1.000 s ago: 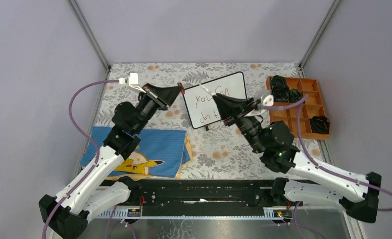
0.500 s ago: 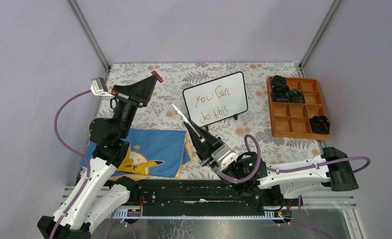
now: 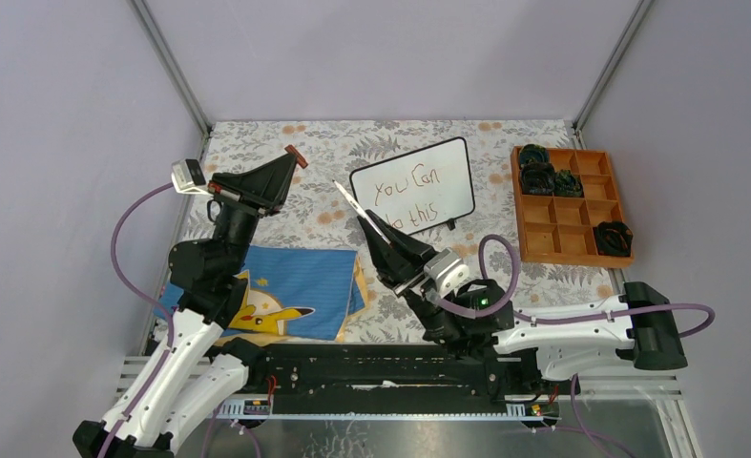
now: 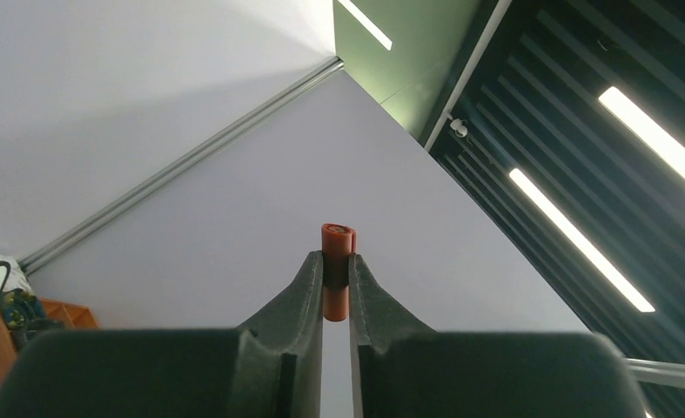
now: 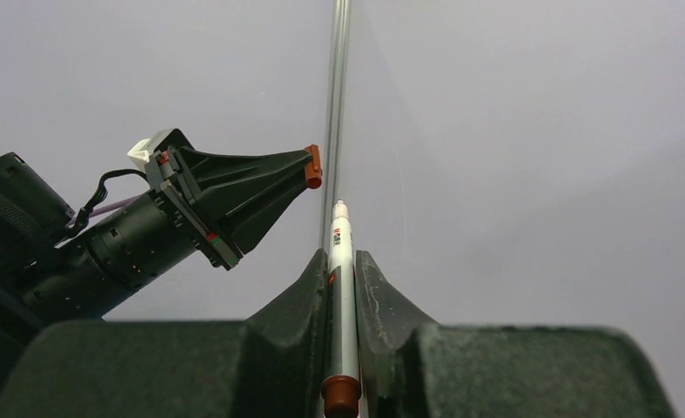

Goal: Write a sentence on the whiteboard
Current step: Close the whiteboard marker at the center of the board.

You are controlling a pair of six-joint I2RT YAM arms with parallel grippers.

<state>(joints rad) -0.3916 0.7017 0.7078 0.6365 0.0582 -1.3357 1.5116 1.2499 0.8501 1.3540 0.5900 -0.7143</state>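
The whiteboard stands tilted at the back middle of the table. The sentence, "You Can do this", is written on it in reddish-brown, and my right gripper covers its lower left start. That right gripper is in front of and left of the board, raised and shut on a white marker that points up and back-left. Further left, my left gripper is held high and shut on the marker's red cap. Marker tip and cap are apart.
An orange compartment tray with dark items in some cells sits at the right. A blue cartoon-print cloth lies at the near left on the floral table cover. Enclosure posts rise at the back corners.
Both grippers have pulled away from the whiteboard. The right arm swung down toward the near edge with the marker. The left arm lifted back to the left with the cap. Most of the sentence now shows.
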